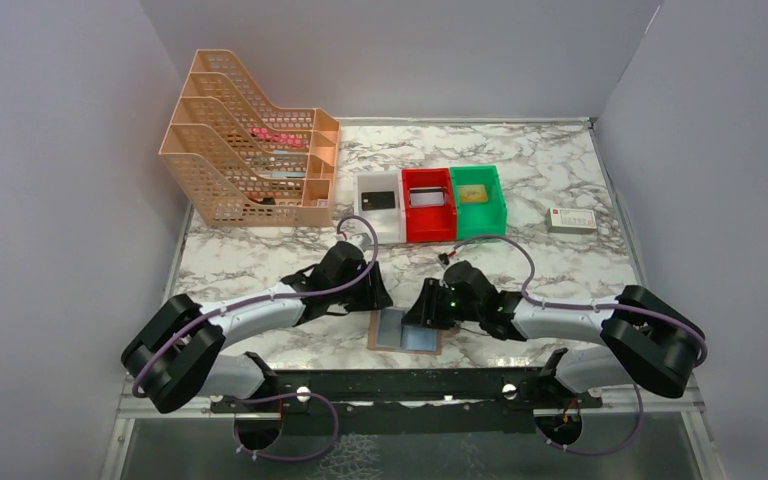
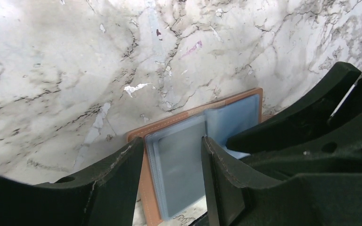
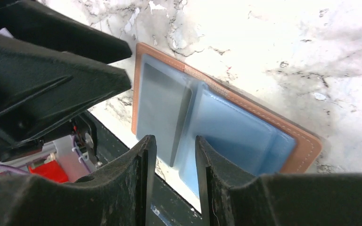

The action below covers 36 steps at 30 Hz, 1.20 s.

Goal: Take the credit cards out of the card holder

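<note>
Now we have the left claw (image 2: 172, 141) and the right claw (image 3: 174, 140) poised just above the card holder (image 1: 407, 331), which lies spread open on the counter (image 1: 250, 265) near its front edge. Both claws are released, grasping nothing. The darker sleeve (image 3: 162, 108) may hold a card. Next, we judge, one claw pins the leather while the other pinches a card's edge.
</note>
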Available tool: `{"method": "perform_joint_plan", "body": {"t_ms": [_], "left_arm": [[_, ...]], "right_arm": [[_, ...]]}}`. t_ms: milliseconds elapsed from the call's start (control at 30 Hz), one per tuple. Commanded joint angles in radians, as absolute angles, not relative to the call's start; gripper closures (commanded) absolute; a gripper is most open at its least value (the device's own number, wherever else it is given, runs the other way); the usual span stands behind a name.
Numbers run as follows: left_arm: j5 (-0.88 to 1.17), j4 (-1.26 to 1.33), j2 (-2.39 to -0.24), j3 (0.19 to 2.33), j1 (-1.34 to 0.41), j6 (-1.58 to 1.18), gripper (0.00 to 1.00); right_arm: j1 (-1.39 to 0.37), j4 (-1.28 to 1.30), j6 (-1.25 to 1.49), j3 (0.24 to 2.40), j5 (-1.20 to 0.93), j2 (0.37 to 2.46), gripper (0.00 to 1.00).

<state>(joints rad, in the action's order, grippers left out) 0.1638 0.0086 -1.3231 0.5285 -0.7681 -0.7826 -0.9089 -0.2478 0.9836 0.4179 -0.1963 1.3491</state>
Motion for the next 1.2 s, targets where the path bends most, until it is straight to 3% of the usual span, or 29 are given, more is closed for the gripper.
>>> {"method": "perform_joint_plan", "body": {"t_ms": [0,200,500,633,767,1167], "left_arm": [[0.132,-0.054,-1.244,0.515,-0.775,-0.740,0.48],[0.168,-0.056,-1.186,0.509,-0.775,-0.741,0.48],[-0.108,-0.214,-1.034,0.502,-0.775,-0.814,0.48],[-0.190,-0.269,-0.962,0.488,-0.773,-0.863,0.47],[-0.242,-0.301,-0.886,0.467,-0.773,-0.898,0.47],[-0.282,-0.335,-0.797,0.443,-0.773,-0.915,0.45]], "right_arm": [[-0.913,-0.188,0.991,0.435,-0.109,1.330,0.60],[-0.916,-0.195,0.871,0.521,-0.222,1.406,0.64],[-1.041,0.251,0.813,0.775,0.185,1.471,0.63],[-1.100,0.342,0.871,0.837,0.294,1.521,0.57],[-1.146,0.407,0.908,0.886,0.342,1.575,0.53],[-1.218,0.483,0.912,1.003,0.383,1.695,0.52]]}}
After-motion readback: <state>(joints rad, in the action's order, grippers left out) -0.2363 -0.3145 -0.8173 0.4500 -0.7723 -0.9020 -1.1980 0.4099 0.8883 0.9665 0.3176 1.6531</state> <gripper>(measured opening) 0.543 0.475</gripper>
